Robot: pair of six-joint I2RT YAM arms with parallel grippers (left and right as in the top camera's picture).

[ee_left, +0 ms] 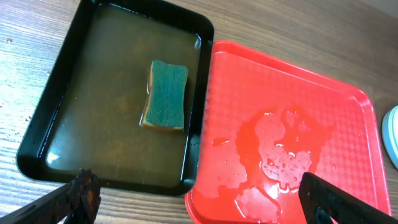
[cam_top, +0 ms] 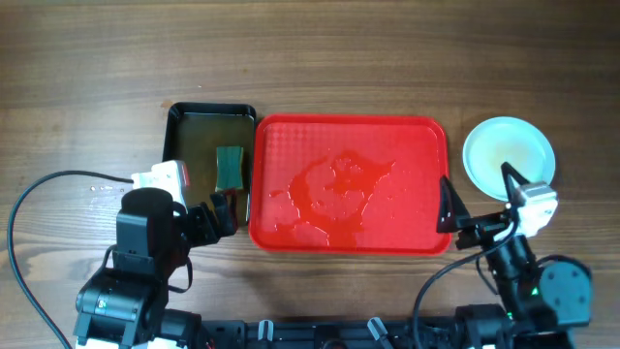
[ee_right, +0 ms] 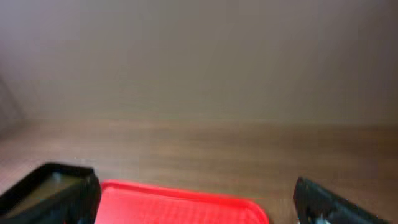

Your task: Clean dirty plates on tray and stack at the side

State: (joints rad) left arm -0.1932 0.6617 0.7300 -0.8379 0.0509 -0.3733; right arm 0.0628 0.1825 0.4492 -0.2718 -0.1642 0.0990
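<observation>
The red tray (cam_top: 407, 145) lies mid-table with no plate on it; a pool of water covers its centre (ee_left: 280, 149). Pale blue plates (cam_top: 509, 153) sit as one stack on the table right of the tray; from above I cannot count them, and the top one looks clean. An edge of the stack shows in the left wrist view (ee_left: 392, 134). My left gripper (cam_top: 219, 208) is open and empty over the near part of the black tray. My right gripper (cam_top: 477, 194) is open and empty between the red tray's right end and the plates (ee_right: 196, 208).
A black tray (cam_top: 174, 136) of murky water stands left of the red tray, touching it, with a green sponge (cam_top: 230, 167) lying in the water (ee_left: 166, 94). Bare wooden table runs along the far side. A black cable (cam_top: 39, 194) loops at the left.
</observation>
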